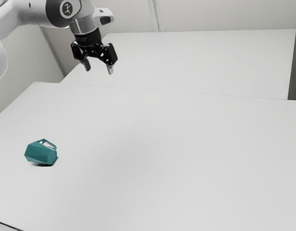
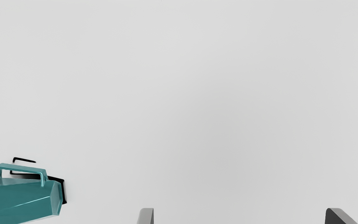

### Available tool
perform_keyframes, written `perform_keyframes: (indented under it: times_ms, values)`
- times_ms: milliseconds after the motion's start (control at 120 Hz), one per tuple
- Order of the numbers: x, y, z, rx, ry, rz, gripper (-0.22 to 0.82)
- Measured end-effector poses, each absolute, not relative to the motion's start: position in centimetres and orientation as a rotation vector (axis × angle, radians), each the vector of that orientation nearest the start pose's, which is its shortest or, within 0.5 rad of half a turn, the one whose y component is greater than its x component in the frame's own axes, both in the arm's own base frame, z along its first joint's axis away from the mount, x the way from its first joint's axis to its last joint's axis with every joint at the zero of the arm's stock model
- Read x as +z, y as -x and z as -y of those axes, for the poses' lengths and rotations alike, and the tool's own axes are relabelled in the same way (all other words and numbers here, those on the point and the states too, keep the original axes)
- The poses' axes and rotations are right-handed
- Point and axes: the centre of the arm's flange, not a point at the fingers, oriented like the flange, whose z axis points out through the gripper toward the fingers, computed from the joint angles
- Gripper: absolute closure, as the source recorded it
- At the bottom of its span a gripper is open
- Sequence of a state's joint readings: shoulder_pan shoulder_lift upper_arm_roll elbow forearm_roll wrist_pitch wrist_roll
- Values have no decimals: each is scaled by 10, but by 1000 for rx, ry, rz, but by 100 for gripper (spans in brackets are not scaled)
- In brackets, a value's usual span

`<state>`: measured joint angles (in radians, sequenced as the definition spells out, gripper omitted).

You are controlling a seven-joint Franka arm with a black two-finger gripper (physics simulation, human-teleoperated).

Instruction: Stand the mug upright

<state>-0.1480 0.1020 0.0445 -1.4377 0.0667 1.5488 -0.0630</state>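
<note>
1. Your black two-finger gripper [image 1: 98,70] is in the air, well above the tabletop, and its fingertips point downward.
2. You have it wide open: the two grey fingertips [image 2: 145,216] stand well apart, and between them there is nothing held.
3. The white arm [image 1: 35,12] which carries it enters from the exterior view's upper left.
4. The task's thing, a teal faceted mug [image 1: 41,153], you find well apart from the gripper, lower down and toward the exterior view's left. In the wrist view it is outside the space between the fingers, beyond one of them.
5. This mug is lying on its side, so it is not upright. Its angular handle [image 2: 22,168] is on the upper side, and one many-sided end [image 2: 56,199] faces toward the exterior view's right.
6. Close to the mug you see its black shadow [image 2: 63,191] on the smooth white tabletop [image 1: 186,159].
7. Farther behind, there is a second white flat surface [image 1: 201,57], and around it the pale grey walls [image 1: 23,72] of the room.
</note>
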Motion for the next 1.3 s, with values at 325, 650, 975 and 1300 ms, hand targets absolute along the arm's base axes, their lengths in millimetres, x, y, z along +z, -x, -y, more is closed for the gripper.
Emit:
perform_keyframes:
  times_ms: [325,650,975,1300]
  values:
    - [632,-579,53,-46,3070,-59,0]
    - [610,-554,38,-8,3095,-17,0]
    - [549,-544,-33,40,3174,172,0]
    - [522,-516,-170,-17,3227,355,0]
